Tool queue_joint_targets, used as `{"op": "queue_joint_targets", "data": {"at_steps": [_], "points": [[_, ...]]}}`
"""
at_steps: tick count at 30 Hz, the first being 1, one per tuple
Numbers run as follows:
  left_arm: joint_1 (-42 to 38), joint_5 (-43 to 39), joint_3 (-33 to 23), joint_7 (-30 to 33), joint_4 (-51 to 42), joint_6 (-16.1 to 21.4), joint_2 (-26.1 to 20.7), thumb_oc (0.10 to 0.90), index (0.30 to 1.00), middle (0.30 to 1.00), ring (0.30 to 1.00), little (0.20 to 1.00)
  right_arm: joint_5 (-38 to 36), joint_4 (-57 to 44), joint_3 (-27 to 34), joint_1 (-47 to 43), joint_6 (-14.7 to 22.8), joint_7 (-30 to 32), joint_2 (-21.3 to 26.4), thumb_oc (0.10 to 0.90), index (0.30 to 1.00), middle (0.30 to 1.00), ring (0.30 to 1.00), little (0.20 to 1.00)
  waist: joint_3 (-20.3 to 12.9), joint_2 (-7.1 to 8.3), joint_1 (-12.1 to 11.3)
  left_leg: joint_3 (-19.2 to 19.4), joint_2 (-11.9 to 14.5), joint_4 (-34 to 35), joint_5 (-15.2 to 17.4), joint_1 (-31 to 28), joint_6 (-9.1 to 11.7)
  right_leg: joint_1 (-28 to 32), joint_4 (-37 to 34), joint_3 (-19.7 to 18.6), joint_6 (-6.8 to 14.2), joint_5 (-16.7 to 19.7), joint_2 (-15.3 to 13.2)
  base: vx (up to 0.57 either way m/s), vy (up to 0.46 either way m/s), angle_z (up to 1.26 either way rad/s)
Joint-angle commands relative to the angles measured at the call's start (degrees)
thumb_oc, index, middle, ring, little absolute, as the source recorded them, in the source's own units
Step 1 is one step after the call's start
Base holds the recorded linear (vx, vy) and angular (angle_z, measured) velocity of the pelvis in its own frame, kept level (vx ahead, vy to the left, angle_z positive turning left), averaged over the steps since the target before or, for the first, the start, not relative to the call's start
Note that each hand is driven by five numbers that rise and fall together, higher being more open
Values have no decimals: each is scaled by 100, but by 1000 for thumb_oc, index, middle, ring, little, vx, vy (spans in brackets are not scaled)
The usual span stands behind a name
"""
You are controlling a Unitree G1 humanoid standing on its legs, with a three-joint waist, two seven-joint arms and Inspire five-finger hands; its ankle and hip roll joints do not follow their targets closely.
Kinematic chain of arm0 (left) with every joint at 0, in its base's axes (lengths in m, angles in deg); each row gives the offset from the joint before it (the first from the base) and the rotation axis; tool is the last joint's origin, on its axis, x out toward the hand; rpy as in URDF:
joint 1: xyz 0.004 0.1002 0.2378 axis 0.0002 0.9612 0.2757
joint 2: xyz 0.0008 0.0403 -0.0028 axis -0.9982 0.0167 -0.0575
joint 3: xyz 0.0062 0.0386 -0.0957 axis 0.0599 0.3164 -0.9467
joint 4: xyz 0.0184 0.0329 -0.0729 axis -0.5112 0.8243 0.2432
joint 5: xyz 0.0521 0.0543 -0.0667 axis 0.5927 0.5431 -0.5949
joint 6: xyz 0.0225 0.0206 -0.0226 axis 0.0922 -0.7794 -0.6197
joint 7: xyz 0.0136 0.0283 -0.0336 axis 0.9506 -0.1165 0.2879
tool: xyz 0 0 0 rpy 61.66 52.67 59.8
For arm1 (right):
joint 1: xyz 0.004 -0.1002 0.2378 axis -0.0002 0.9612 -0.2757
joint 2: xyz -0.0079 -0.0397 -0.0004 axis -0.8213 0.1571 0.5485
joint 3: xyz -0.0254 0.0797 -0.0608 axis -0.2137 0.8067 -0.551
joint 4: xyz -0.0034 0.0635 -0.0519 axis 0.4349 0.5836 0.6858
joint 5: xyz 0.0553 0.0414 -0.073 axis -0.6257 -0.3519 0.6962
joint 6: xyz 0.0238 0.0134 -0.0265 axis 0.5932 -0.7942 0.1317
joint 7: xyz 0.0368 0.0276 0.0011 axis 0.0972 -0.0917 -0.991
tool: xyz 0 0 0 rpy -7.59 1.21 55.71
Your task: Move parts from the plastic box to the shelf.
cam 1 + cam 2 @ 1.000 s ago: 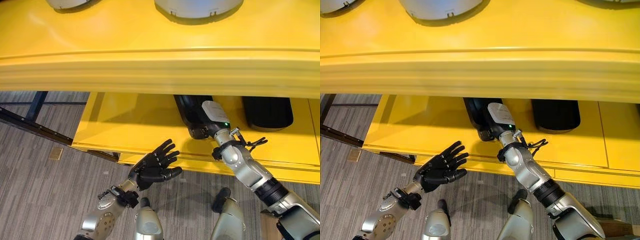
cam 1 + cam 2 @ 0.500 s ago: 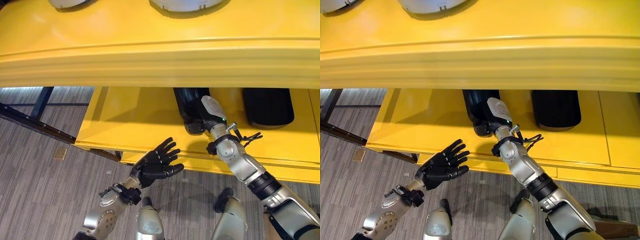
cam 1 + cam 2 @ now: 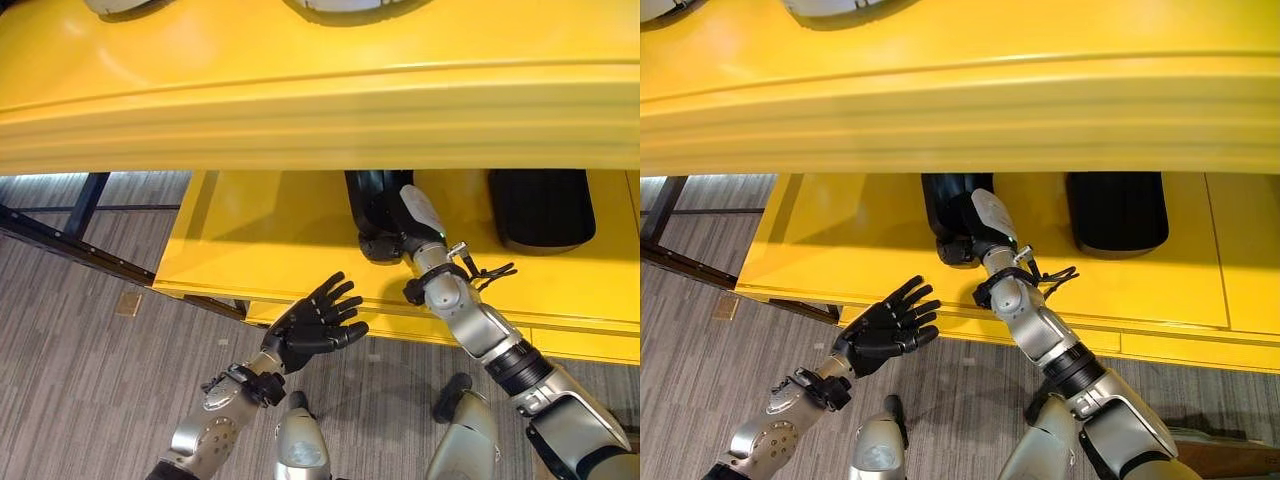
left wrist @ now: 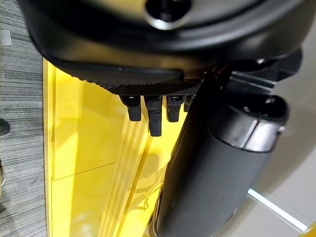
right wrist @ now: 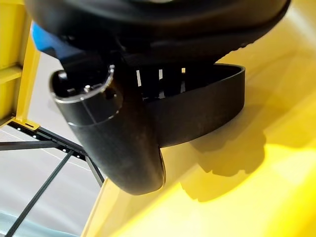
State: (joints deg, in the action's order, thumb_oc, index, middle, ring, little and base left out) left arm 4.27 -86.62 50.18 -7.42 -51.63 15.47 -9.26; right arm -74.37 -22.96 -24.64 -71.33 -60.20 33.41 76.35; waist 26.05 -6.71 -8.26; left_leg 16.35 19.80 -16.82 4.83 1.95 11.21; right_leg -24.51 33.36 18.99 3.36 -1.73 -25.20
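My right hand (image 3: 418, 214) reaches in under the yellow shelf's upper level (image 3: 300, 110). Its fingers and thumb (image 5: 116, 138) are shut on the rim of a black curved part (image 3: 371, 205), which rests on the lower shelf board (image 3: 260, 240); the same part (image 5: 207, 108) casts a shadow on the yellow board in the right wrist view. A second black part (image 3: 540, 208) lies on that board to the right. My left hand (image 3: 315, 325) is open in front of the shelf's front edge with straight fingers (image 4: 154, 117), holding nothing.
Pale grey rounded parts (image 3: 830, 8) sit on the upper level at the far edge. A dark metal frame bar (image 3: 60, 235) runs over the grey carpet at the left, with a small tan tag (image 3: 127, 303) on the floor near it.
My right hand has gone further in under the upper level, taking the black part deeper onto the lower board. The view has shifted a little. The left hand has hardly moved.
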Motion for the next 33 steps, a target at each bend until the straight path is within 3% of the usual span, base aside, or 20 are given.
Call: {"op": "queue_joint_targets", "data": {"at_steps": [1,21,29,30,31,32,33], "points": [[-120,-217,119,-9,-951,287,166,900,1000,1000,1000,1000,-338,-559,21,-650,236,122,-523,400,300,300,300,300,-97,-25,-147,129,6,-35,-291,634,-532,614,341,-38,488,-755,-352,0,0,0],[-189,-205,191,82,-934,427,250,900,1000,1000,1000,1000,-989,-405,69,-363,80,318,-717,400,300,300,300,300,-11,-39,-72,189,2,-74,-284,682,-551,590,315,-60,464,-754,-307,-1,1,0],[-183,-191,151,87,-969,410,245,900,1000,1000,1000,1000,-747,-430,38,-296,13,91,-703,400,300,300,300,300,8,-18,-72,188,18,-104,-281,717,-553,574,325,-58,455,-757,-294,0,0,0],[-188,-176,146,93,-970,395,245,900,1000,1000,1000,1000,-721,-441,19,-300,-84,35,-695,471,399,399,399,399,4,-14,-74,186,15,-100,-279,714,-554,578,320,-55,452,-757,-286,0,0,0],[-192,-175,143,92,-964,392,246,900,1000,1000,1000,1000,-723,-445,0,-288,-129,34,-687,631,624,624,624,624,6,-9,-75,186,15,-100,-278,711,-557,583,317,-53,449,-756,-281,0,0,0],[-183,-169,140,79,-965,405,233,900,1000,1000,1000,1000,-718,-464,-10,-288,-268,6,-658,900,1000,1000,1000,1000,10,5,-75,184,15,-94,-280,711,-554,593,305,-47,447,-756,-273,0,0,0],[-178,-162,137,73,-964,407,232,900,1000,1000,1000,1000,-719,-469,-13,-284,-298,2,-652,900,1000,1000,1000,1000,11,8,-75,184,16,-93,-281,712,-554,595,304,-45,446,-756,-270,0,0,0]]}}
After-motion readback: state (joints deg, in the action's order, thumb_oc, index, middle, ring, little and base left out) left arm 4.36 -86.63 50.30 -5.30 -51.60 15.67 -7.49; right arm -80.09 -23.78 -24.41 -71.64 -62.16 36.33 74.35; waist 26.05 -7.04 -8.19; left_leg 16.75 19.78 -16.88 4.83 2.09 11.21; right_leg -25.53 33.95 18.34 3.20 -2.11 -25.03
